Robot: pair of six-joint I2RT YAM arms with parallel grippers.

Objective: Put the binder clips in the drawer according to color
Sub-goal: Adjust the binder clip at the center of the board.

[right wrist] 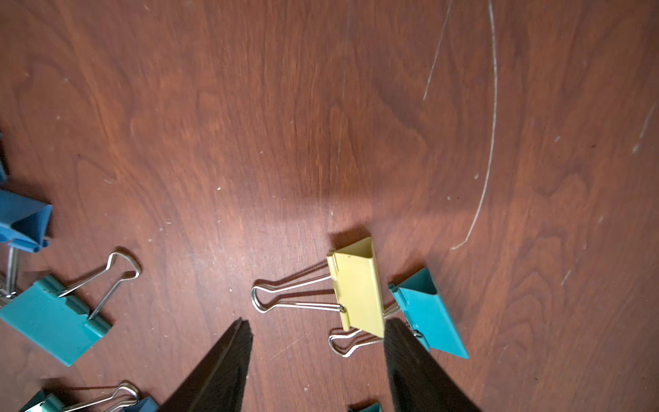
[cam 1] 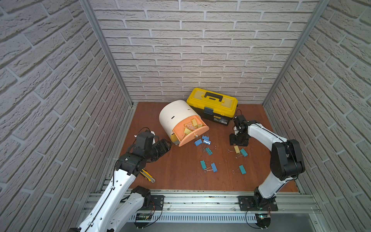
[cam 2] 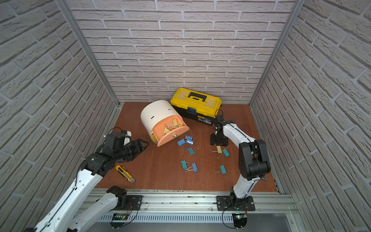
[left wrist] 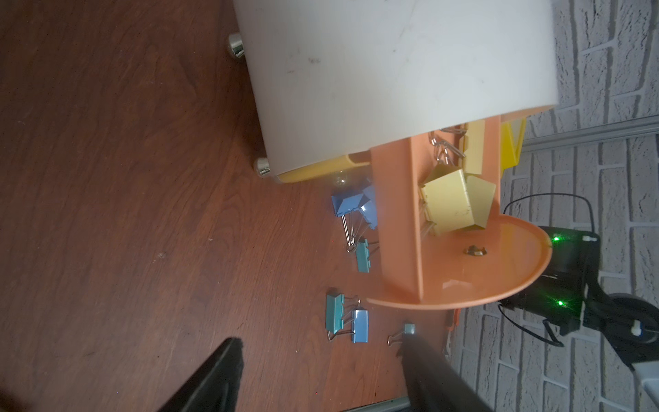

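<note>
The white drum-shaped drawer (cam 1: pixel 176 114) stands upright, its peach drawer (cam 1: pixel 192 138) pulled out with several yellow binder clips (cam 1: pixel 190 125) inside. Blue clips (cam 1: pixel 202 140) and teal clips (cam 1: pixel 208 151) lie scattered on the brown table. One yellow clip (right wrist: pixel 358 289) rests against a teal clip (right wrist: pixel 428 314). My right gripper (right wrist: pixel 317 328) hangs open just above them, the yellow clip's corner at one fingertip, nothing held. Left of the drawer, my left gripper (left wrist: pixel 322 340) is open and empty, pointing toward a teal and blue pair (left wrist: pixel 347 321).
A yellow-black toolbox (cam 1: pixel 212 104) stands behind the drawer at the back wall. A yellow-black utility knife (cam 2: pixel 124 173) lies near the front left, under the left arm. Brick-pattern walls close in three sides; an aluminium rail (cam 1: pixel 200 197) runs along the front.
</note>
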